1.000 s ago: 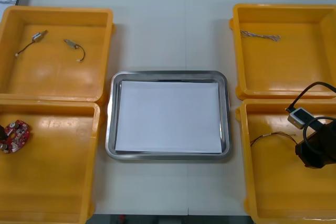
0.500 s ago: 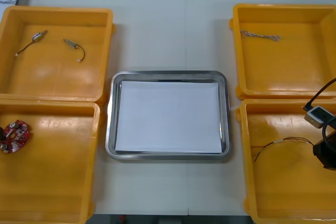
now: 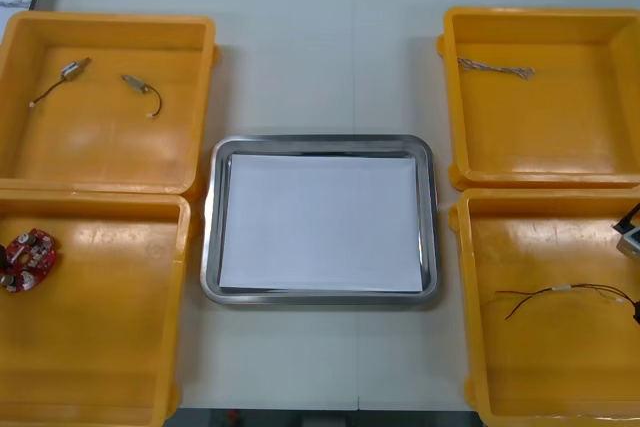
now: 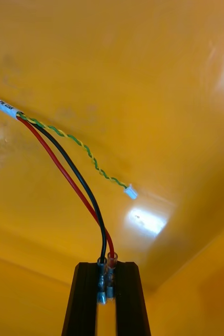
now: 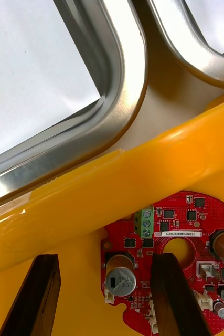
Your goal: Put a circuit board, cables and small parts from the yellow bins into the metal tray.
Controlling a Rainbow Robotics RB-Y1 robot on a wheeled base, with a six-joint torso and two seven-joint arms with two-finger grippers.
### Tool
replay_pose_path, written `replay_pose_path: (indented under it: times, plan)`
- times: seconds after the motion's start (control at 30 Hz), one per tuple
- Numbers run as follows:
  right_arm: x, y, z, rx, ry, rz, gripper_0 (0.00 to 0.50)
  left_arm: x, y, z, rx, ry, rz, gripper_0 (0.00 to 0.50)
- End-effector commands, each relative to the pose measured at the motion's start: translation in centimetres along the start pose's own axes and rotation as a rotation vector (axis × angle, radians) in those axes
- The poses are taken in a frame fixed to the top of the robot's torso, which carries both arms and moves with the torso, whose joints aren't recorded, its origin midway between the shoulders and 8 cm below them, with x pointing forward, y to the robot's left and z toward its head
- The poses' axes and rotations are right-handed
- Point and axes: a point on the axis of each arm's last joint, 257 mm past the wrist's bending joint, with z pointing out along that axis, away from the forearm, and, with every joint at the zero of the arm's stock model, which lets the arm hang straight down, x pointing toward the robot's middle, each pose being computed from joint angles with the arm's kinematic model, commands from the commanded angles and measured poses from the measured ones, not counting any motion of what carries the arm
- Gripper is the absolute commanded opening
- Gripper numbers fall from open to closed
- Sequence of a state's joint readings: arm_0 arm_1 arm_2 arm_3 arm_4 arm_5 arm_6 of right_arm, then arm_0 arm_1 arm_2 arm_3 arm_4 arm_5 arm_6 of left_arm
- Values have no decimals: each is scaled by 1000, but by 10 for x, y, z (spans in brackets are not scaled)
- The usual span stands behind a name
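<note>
Since a second ago the right arm has slid out toward the right side of the front view, pulling the cable (image 3: 560,294) along with it.

The right gripper (image 4: 106,265) has its fingers (image 4: 83,299) clamped on the metal ends of the cable's red and black leads. From the fingertips the leads run straight away, then bend to a white sleeve, where a thin twisted yellow-green pair branches off. Seen from the front, the cable's long axis runs left to right across the near right bin (image 3: 462,297). Its free end points toward the tray (image 3: 432,217) and its held end is at the bin's outer side.

The left gripper (image 5: 104,257) sits in the near left bin (image 3: 110,327) with its fingers (image 5: 30,294) apart. One is on bare bin floor and the other is over the circuit board (image 5: 169,247), which lies flat and ungripped.

The task looks barely begun. The tray's white inside holds nothing, so the cable, the board, the small metal parts (image 3: 70,72) in the far left bin and the twisted cable (image 3: 495,70) in the far right bin all have yet to cross the tabletop (image 3: 320,67).
</note>
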State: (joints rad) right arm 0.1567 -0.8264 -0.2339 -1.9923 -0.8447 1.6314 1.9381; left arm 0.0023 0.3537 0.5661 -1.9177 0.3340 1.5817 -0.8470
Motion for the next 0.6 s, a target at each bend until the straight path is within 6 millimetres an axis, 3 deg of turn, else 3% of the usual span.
replay_pose_path:
  times: [0.03,0.13,0.2,0.23,0.33,0.6]
  plan:
    - [18,-9,-11,18,19,-21,0,-1,-11,-1,19,-14,-45,500]
    - [19,-9,-11,17,21,-26,4,0,-11,0,17,-12,-44,500]
    - [19,-9,-11,17,21,-29,68,2,-11,1,17,-9,-46,498]
    - [18,-9,-12,18,20,-31,219,3,-11,1,17,-7,-48,495]
    - [18,-9,-12,16,19,-34,500,5,-13,2,20,-9,-46,486]
    - [3,-5,-19,8,-13,-83,500,12,-18,6,27,-5,-39,476]
